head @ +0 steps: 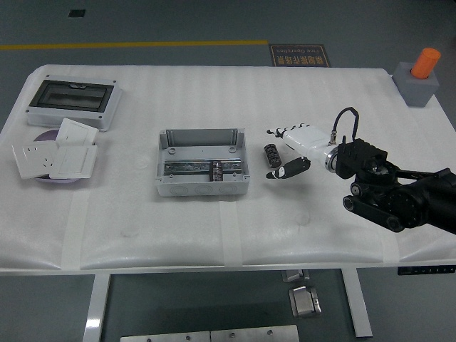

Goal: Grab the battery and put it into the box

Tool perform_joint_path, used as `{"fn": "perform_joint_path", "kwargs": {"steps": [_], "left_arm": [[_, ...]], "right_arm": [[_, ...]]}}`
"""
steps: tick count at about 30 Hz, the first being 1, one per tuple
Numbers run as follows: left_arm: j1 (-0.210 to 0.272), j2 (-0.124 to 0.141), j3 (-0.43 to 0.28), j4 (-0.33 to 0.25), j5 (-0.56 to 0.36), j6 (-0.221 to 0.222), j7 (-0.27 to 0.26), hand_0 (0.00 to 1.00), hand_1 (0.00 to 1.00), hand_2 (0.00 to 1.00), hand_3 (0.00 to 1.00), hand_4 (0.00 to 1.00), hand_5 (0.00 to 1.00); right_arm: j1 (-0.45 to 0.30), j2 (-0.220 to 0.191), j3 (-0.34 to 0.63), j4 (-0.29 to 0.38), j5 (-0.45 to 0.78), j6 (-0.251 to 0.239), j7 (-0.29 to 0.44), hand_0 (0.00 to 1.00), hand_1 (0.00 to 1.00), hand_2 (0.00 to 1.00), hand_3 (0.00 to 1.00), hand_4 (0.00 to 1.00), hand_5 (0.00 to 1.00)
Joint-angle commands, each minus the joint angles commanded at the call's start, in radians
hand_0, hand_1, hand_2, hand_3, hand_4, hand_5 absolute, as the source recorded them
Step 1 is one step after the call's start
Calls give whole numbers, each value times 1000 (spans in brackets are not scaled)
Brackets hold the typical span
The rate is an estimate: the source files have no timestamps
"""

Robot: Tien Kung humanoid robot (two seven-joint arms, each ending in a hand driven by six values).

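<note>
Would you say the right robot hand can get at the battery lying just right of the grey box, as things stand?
Probably yes. The right robot hand sits low beside the battery, fingers and thumb open either side of it. Nothing lies between them, and the grey box stands clear to its left.

A white table (142,242) is filling the view. A grey enclosure with a dark window (73,102) is sitting at its far left. White wall sockets (57,157) are lying just below it. An orange cylinder (427,63) is standing on a grey block (417,88) at the far right.
</note>
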Motion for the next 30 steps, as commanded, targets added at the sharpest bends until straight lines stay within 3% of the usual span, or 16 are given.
{"fn": "perform_joint_path", "kwargs": {"steps": [14,22,30], "left_arm": [[-12,5,32,0,-25,-2,-10,593,619,386,469,498,470],[-13,10,35,0,-24,-3,-12,593,619,386,469,498,476],[-10,10,32,0,-20,-4,-12,593,619,385,467,502,482]], "right_arm": [[16,41,67,-85,-63,96,8,900,778,829,898,941,612],[1,53,108,-97,-117,147,14,890,775,822,893,930,616],[-12,61,120,-100,-129,153,15,891,763,815,886,913,608]]}}
